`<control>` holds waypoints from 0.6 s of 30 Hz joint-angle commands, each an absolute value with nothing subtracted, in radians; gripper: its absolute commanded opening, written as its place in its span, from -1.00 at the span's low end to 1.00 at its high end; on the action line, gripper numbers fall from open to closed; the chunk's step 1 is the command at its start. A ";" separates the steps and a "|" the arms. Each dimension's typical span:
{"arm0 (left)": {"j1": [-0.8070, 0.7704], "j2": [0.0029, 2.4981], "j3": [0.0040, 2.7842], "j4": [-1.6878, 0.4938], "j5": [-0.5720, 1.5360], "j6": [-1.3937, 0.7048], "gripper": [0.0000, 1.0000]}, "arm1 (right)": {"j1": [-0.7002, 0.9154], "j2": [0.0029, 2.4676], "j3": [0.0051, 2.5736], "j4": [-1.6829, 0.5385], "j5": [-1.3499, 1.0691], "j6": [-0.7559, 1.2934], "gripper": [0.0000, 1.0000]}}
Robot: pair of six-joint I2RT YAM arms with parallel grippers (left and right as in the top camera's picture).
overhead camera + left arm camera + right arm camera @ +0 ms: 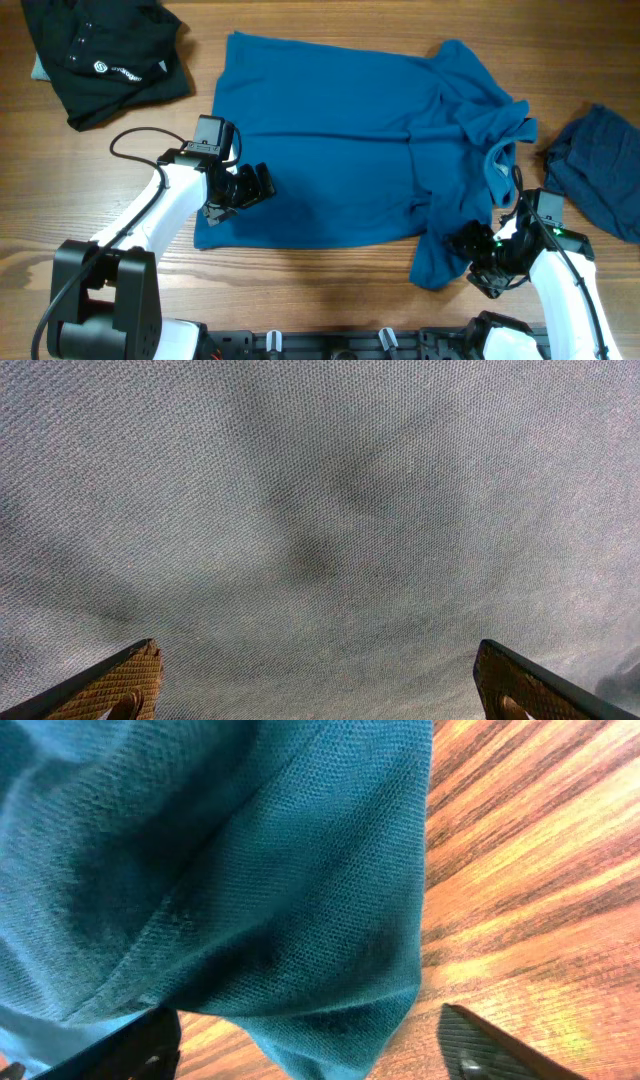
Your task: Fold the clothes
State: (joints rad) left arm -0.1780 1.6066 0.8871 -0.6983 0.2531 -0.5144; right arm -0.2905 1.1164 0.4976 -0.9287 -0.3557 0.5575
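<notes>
A mid-blue T-shirt [340, 140] lies spread on the wooden table, its right sleeve bunched and hanging toward the front. My left gripper [262, 185] sits at the shirt's front left edge, open, its pads wide apart over flat cloth [320, 510]. My right gripper [472, 262] is at the folded sleeve corner near the front right. In the right wrist view its jaws [320, 1050] stand apart, with a blue fold of the sleeve [250, 870] hanging between them and touching neither finger [480, 1045]. A darker blue garment [600, 170] lies crumpled at the right edge.
A black garment [110, 55] with white print lies heaped at the back left. Bare wood [530, 870] shows right of the sleeve. The arm bases stand along the table's front edge.
</notes>
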 commanded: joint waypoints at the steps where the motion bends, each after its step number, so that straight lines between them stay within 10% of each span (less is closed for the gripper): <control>1: -0.175 1.618 0.883 -0.695 0.262 -0.525 1.00 | -0.287 1.124 0.481 -0.924 -0.337 0.579 0.47; 18: -0.175 1.618 0.883 -0.677 0.262 -0.533 1.00 | -0.242 1.124 0.443 -0.987 -0.416 0.552 0.55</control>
State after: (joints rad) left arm -0.1780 1.6066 0.8871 -0.6849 0.2531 -0.5148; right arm -0.2810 1.1168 0.4786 -1.0035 -0.4000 0.5560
